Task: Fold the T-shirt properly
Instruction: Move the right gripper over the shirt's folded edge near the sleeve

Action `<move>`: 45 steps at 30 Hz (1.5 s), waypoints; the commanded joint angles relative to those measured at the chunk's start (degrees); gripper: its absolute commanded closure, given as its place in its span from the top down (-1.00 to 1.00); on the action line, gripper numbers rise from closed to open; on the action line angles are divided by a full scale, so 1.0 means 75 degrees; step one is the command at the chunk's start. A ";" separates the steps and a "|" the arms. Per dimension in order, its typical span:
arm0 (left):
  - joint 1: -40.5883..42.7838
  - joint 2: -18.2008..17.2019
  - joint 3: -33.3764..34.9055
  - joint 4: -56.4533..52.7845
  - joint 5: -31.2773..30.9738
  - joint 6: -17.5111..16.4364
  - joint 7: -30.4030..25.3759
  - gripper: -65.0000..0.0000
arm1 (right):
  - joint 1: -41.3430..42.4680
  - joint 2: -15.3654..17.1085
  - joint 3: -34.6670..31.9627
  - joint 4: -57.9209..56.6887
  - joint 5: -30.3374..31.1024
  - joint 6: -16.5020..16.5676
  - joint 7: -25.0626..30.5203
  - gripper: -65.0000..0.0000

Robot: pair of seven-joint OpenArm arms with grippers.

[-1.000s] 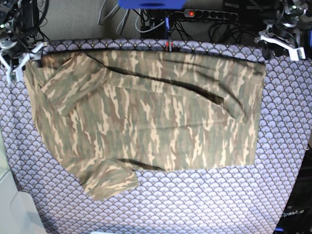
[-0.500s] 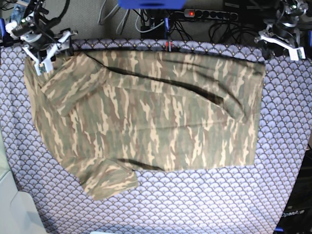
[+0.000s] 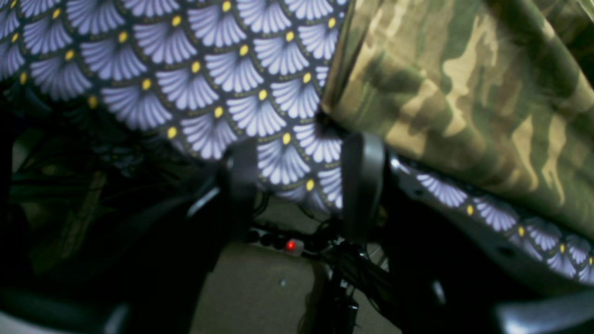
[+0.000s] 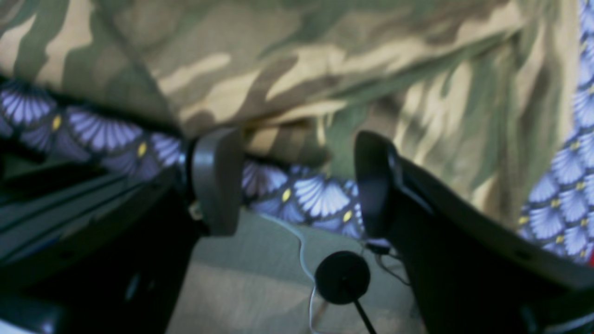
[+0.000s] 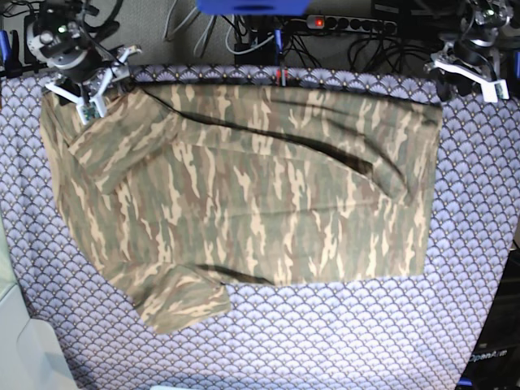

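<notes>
The camouflage T-shirt [image 5: 244, 195] lies spread flat on the fan-scale tablecloth [image 5: 349, 341], its sleeves at the far left and near left and a fold along its far edge. My right gripper [image 5: 85, 91] is open at the shirt's far left corner. In the right wrist view its fingers [image 4: 216, 181] straddle the shirt's edge [image 4: 287, 139] without closing on it. My left gripper [image 5: 465, 75] is open and empty just beyond the shirt's far right corner. In the left wrist view its fingers [image 3: 363, 183] hang over the tablecloth edge, with the shirt [image 3: 464, 93] to the right.
A power strip with a red light [image 5: 349, 23] and cables lie behind the table's far edge. A blue object [image 5: 252, 5] sits at the top centre. A white surface [image 5: 24, 349] shows at the near left corner.
My right gripper has moved from the table's far left edge rightward to the shirt's far left corner. The left arm and the shirt have not moved.
</notes>
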 commanded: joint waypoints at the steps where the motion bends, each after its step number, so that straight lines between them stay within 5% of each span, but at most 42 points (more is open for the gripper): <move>1: 0.0043 -0.0099 -0.0039 0.0091 -0.0115 -0.0027 -0.0144 -0.11 | -0.0038 -0.0089 -0.0037 0.0141 -0.0135 0.0005 0.0230 0.19; 12: 0.0031 -0.0087 -0.0027 0.0091 -0.0115 -0.0015 -0.0144 -0.11 | -0.0049 -0.0956 -0.0037 0.0141 -0.1752 0.0005 0.1414 0.19; 45: -0.0133 -0.0099 -0.0016 0.0091 -0.0103 0.0008 -0.0144 -0.11 | -0.0284 -0.0909 -0.0705 0.0305 -0.1752 0.0005 0.1648 0.19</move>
